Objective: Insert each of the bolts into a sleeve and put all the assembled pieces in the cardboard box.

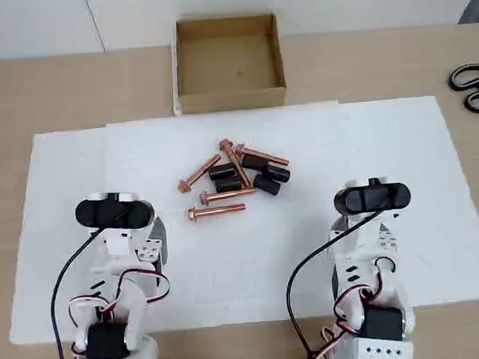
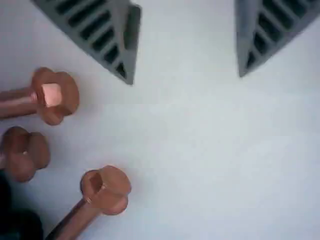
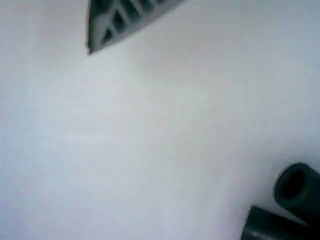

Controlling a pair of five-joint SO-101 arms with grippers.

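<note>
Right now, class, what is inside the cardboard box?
The cardboard box shows its bare floor; the bolts and sleeves lie outside on the white sheet. Its near wall covers a thin strip of floor.

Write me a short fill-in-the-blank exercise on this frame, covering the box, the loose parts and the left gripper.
1. The cardboard box beyond the sheet is ___.
2. The sleeves lying among the bolts are ___ in colour.
3. The left gripper hangs over the sheet with its jaws ___.

Missing words: empty; black; open.
</note>
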